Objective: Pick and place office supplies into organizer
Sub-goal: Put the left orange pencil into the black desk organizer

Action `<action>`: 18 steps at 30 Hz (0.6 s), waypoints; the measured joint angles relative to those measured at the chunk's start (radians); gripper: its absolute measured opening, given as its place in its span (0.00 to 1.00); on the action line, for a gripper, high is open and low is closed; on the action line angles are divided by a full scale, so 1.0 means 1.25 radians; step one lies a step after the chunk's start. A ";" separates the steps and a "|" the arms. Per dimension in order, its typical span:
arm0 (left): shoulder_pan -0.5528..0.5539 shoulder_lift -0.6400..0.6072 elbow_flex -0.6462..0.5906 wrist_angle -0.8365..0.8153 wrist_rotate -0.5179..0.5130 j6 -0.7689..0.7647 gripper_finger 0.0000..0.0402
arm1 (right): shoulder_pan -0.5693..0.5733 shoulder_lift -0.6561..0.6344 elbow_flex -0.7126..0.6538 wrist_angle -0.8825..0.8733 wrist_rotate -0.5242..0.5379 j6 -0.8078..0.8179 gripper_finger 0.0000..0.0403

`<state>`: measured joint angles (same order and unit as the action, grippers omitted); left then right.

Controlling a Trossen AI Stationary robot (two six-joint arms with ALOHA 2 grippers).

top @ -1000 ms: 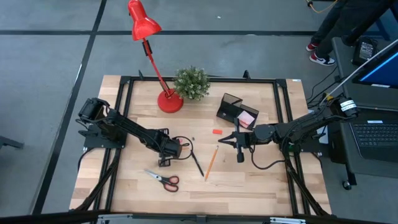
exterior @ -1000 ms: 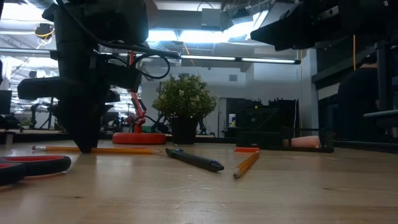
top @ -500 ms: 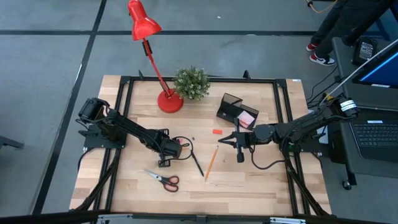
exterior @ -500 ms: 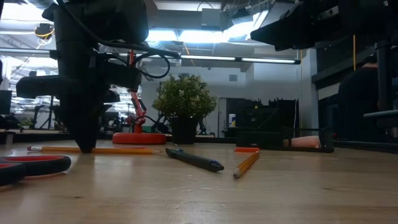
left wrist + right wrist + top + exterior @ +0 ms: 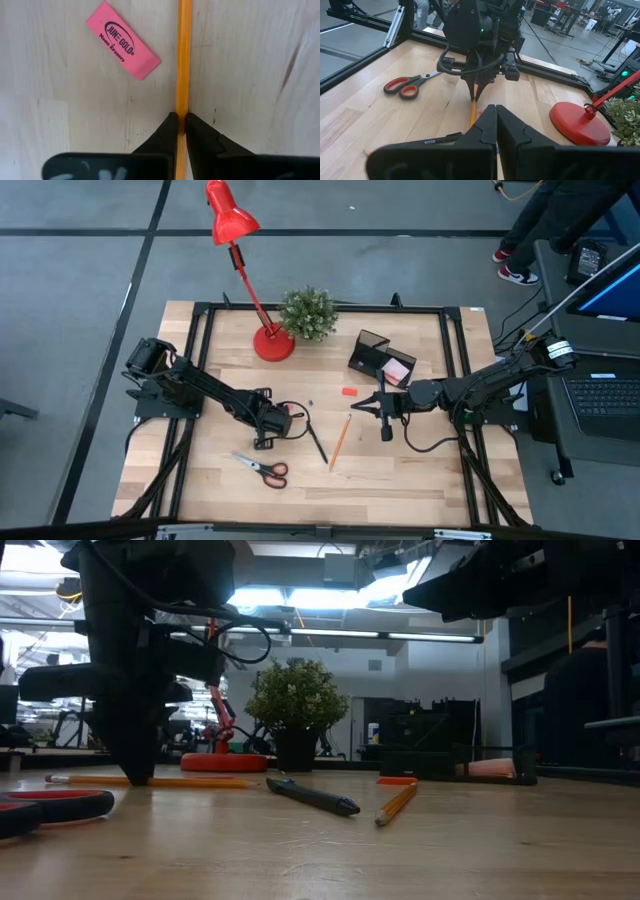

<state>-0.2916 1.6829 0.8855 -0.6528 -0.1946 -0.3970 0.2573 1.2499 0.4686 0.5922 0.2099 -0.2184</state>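
red lamp (image 5: 240,250), plant (image 5: 307,313), laptop (image 5: 608,395)

Table (image 5: 75,110) pale smooth wood; eraser (image 5: 123,40) matt pink rubber; pencil (image 5: 184,55) glossy orange.

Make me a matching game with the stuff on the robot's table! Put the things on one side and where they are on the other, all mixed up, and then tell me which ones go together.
Things
1. pink eraser
2. scissors
3. pink sticky-note pad
4. orange pencil

Places
A. inside the black organizer
B. pinched between the left gripper's fingertips
C. lying flat on the wood just beside the pinched pencil
D. on the table near the front edge, nearer than the left gripper

Pairs: 1-C, 2-D, 3-A, 4-B
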 joint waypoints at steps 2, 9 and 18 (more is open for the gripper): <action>-0.005 -0.006 -0.002 0.000 -0.006 0.000 0.05 | 0.000 0.000 0.000 0.000 0.000 0.000 0.01; -0.006 -0.049 -0.003 0.000 -0.024 -0.009 0.05 | 0.000 0.000 0.000 0.000 0.000 0.000 0.01; -0.006 -0.135 -0.002 -0.001 -0.051 -0.008 0.05 | 0.000 0.000 0.000 0.000 0.000 0.000 0.01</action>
<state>-0.2996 1.5141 0.8833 -0.6537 -0.2581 -0.4072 0.2573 1.2499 0.4686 0.5922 0.2100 -0.2184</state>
